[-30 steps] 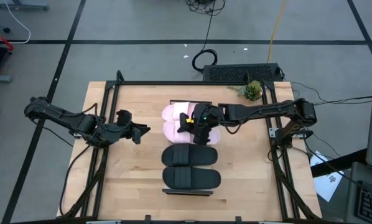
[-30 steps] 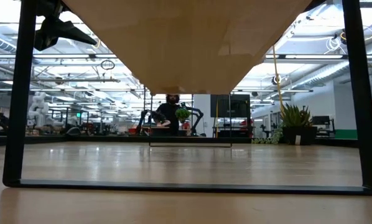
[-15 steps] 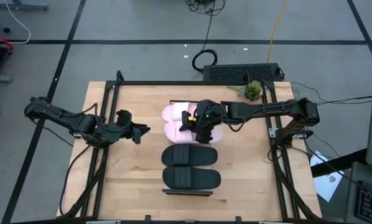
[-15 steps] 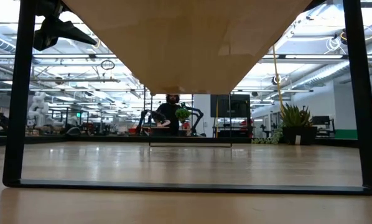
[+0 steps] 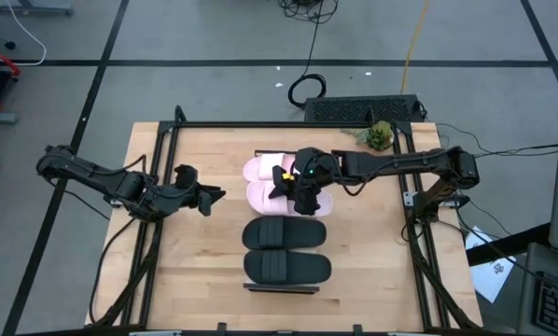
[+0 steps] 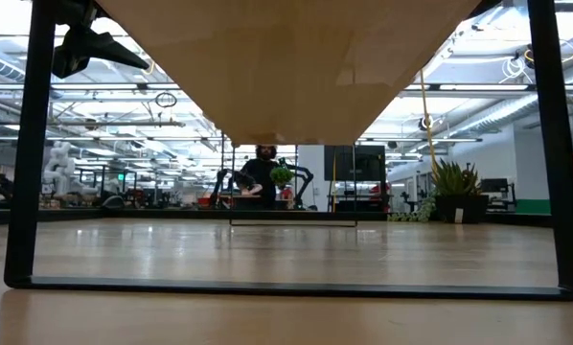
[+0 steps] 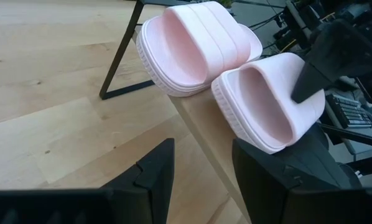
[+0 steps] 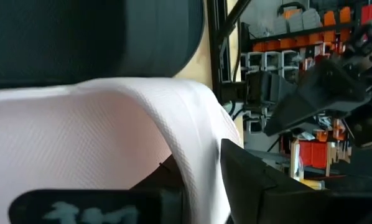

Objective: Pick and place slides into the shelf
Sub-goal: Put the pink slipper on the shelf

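Slides: all four lie in a row down the middle of the desk [image 5: 195,261] in the high view, on the shelf [image 7: 201,127]. The far pink slide [image 5: 260,169] and the near pink slide [image 5: 268,197] are side by side and touching; the two black slides [image 5: 284,232] sit next in the row, toward the desk's near edge.

Right tool [image 5: 302,193]: over the near pink slide, at its strap. The right wrist view shows pale pink strap material [image 8: 111,130] filling the space between the dark fingers [image 8: 260,180], so the tool is clamped on that slide. The left wrist view agrees: a dark finger presses on the strap of the near pink slide [image 7: 267,106], whose sole rests on the light-wood board.

Left tool [image 5: 202,198]: off to the left of the row, clear of the shelf, pointing at the pink pair. Fingers [image 7: 152,177] parted, nothing between them. Waiting.

Step in hand, as I judge it: placing the last slide. The other three are already seated.

Next move calls for: confirming the sole is flat and fully on the slats, then parting the right fingers and lifting straight off the strap, so the slide is not dragged against its pink neighbour or off the board's edge.
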Robot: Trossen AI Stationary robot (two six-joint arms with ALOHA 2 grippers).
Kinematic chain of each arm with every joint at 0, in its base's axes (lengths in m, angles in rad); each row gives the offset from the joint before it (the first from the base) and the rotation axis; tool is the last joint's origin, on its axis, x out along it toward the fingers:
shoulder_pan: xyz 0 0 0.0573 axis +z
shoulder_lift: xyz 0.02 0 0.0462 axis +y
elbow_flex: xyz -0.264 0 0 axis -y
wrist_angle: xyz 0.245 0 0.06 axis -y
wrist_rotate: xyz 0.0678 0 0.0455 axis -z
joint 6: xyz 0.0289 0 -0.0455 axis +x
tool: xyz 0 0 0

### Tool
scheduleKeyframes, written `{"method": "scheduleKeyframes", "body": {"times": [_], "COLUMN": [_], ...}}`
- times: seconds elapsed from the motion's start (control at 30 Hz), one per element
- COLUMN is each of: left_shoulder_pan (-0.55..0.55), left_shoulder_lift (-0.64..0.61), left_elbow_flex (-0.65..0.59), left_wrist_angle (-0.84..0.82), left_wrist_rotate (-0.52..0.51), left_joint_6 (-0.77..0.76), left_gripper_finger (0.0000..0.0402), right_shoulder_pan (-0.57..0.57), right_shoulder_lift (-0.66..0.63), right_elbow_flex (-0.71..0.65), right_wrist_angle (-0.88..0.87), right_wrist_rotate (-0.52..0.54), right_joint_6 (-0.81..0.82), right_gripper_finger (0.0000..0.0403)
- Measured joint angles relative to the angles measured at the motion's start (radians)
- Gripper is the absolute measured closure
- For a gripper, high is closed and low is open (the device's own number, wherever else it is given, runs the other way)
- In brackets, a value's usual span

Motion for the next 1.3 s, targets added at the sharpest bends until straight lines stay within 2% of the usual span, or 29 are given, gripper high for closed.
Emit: {"method": "scheduleKeyframes", "body": {"times": [0.17, 0.37, 0.47, 0.73, 1.17, 1.3], "left_shoulder_pan": [0.000, 0.000, 0.000, 0.000, 0.001, 0.001], "left_shoulder_lift": [0.000, 0.000, 0.000, 0.000, 0.000, 0.000], "left_elbow_flex": [0.000, 0.000, 0.000, 0.000, 0.000, 0.000], "left_wrist_angle": [0.000, 0.000, 0.000, -0.002, -0.002, -0.001], "left_wrist_rotate": [0.000, -0.001, -0.001, -0.001, -0.004, -0.008], "left_joint_6": [-0.006, -0.008, -0.008, -0.001, -0.025, -0.029], "left_gripper_finger": [0.0241, 0.0241, 0.0241, 0.0241, 0.0241, 0.0241], "right_shoulder_pan": [-0.004, -0.005, 0.000, 0.003, -0.006, -0.032], "right_shoulder_lift": [-0.002, -0.015, -0.023, -0.054, -0.077, -0.077], "right_elbow_flex": [0.000, 0.000, 0.000, 0.000, 0.000, 0.000], "right_wrist_angle": [0.000, -0.001, -0.016, -0.009, -0.005, -0.004], "right_wrist_rotate": [0.002, 0.004, 0.036, 0.023, -0.177, -0.194], "right_joint_6": [-0.018, -0.015, -0.016, 0.007, 0.089, 0.087], "right_gripper_finger": [0.0340, 0.0394, 0.0392, 0.0398, 0.0401, 0.0402]}}
